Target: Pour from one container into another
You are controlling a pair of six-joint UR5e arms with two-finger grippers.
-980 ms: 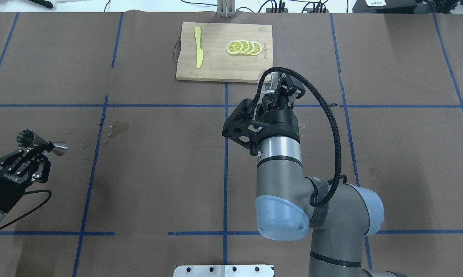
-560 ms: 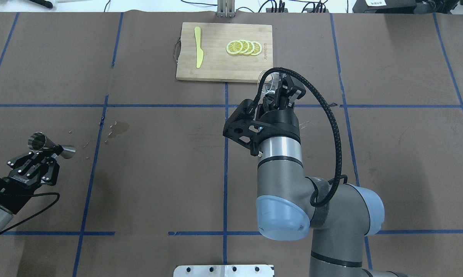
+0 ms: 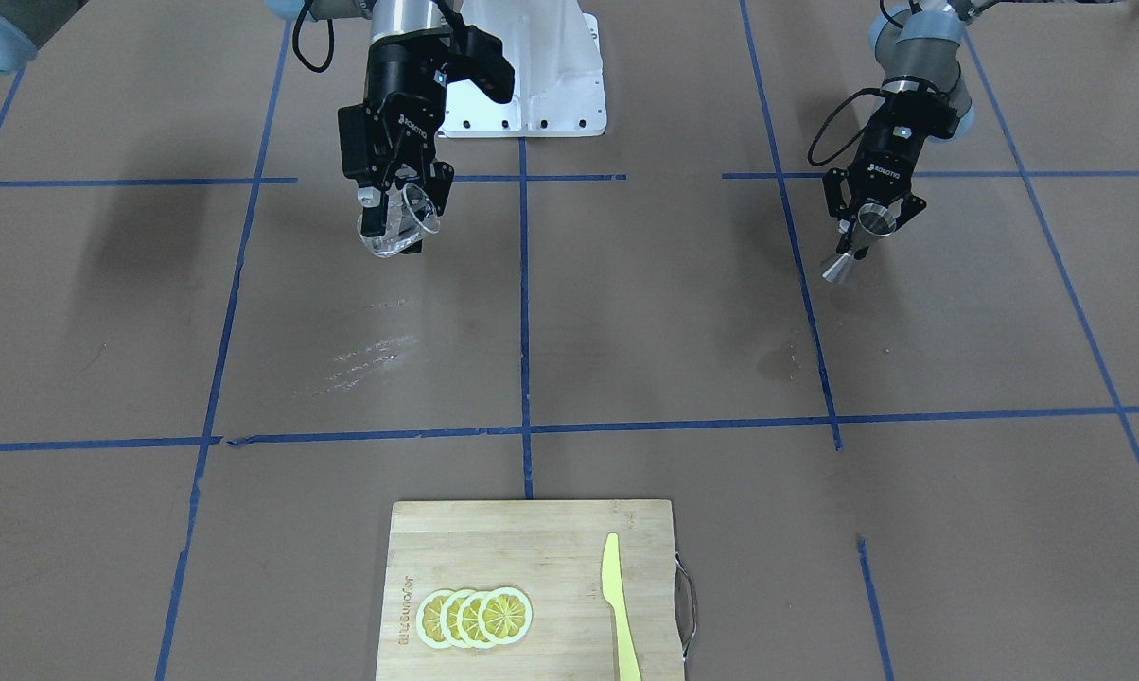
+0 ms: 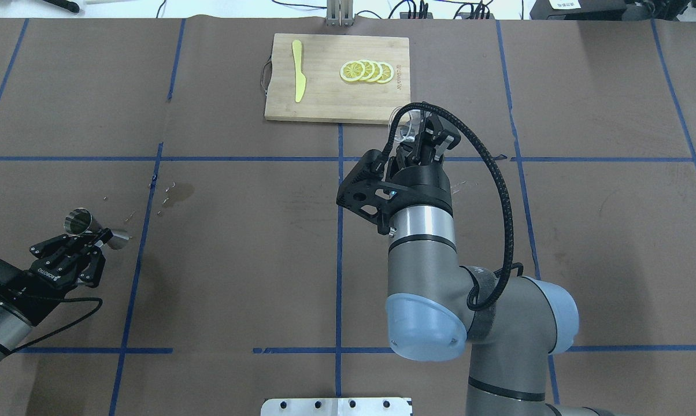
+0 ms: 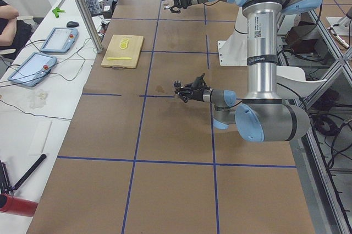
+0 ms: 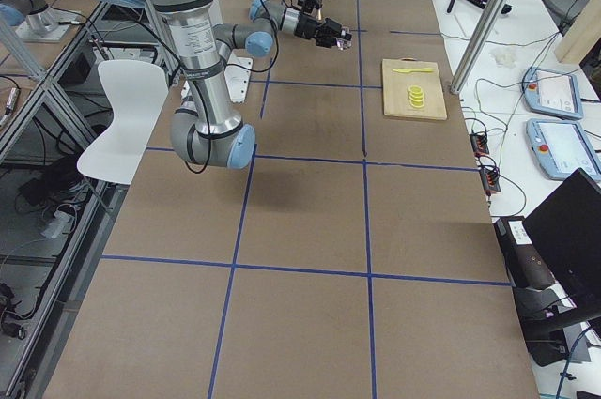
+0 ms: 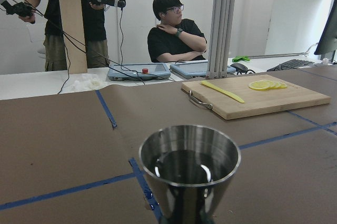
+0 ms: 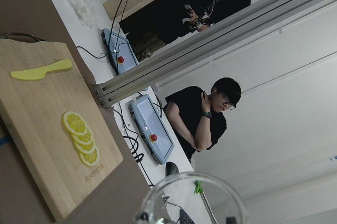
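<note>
Jigger has shifted inward, pinched in left tool; right tool pinches tumbler.

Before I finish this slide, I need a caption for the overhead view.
Overhead: right tool holds the glass tumbler tilted, left tool holds the steel jigger; cutting board beyond.

ROBOTIQ marks the left pincer and right pincer.

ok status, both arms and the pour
Left gripper shut on jigger. Right gripper shut on glass, tilted. Far apart, no pour yet. Nothing between them.
</note>
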